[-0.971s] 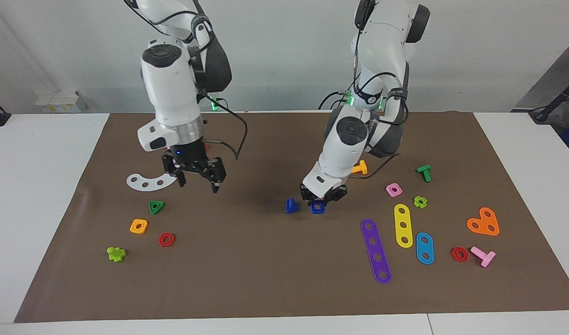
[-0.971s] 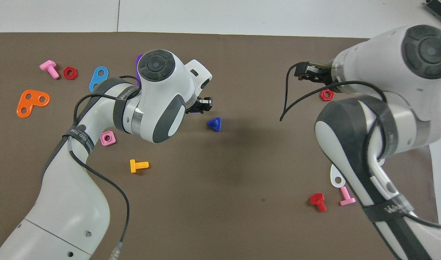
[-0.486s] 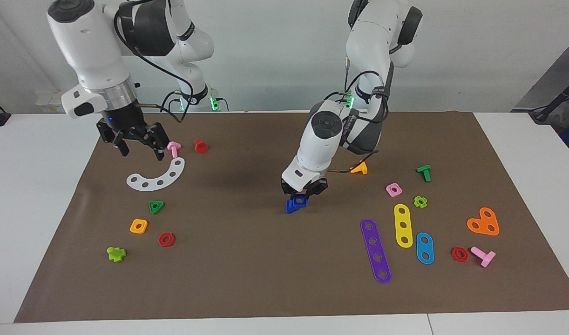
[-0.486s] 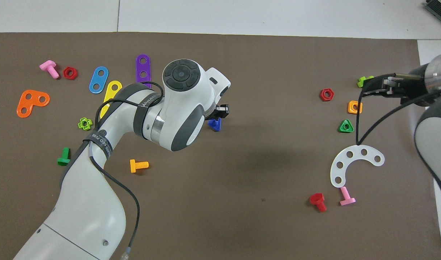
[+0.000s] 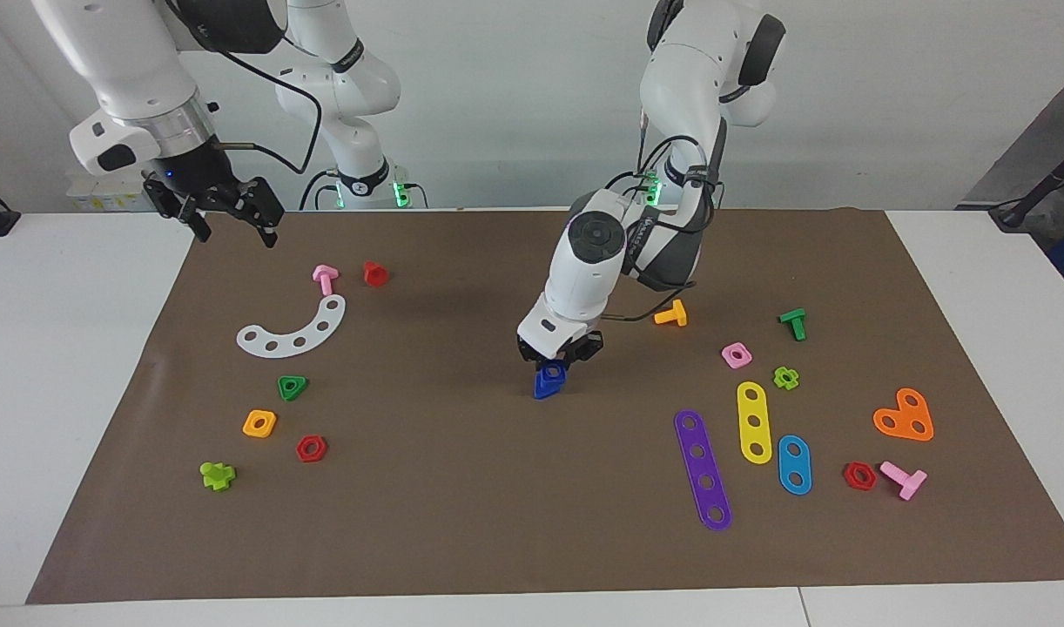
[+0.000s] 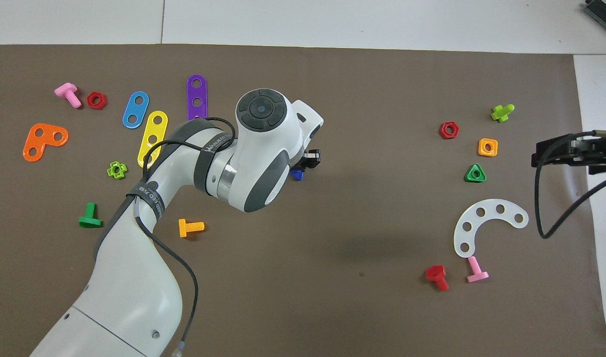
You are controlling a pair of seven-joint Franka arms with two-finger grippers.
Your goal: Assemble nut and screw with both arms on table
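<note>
White tabletop [image 5: 79, 366] under a brown mat fills the facing view. Mid-mat, the left gripper [image 5: 556, 355] pinches the nut [image 5: 554, 370], which sits on the screw [image 5: 546, 387]. The right gripper [image 5: 227, 212] hangs spread and empty over the mat's corner.

Overhead, the left arm's band [image 6: 214, 144] carries writing I cannot read; the screw [image 6: 296, 174] peeks out beneath the wrist.

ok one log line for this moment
left claw: holds dark-blue square plastic nut over dark-blue triangular-head plastic screw | right claw: open, waiting above brown mat's edge
</note>
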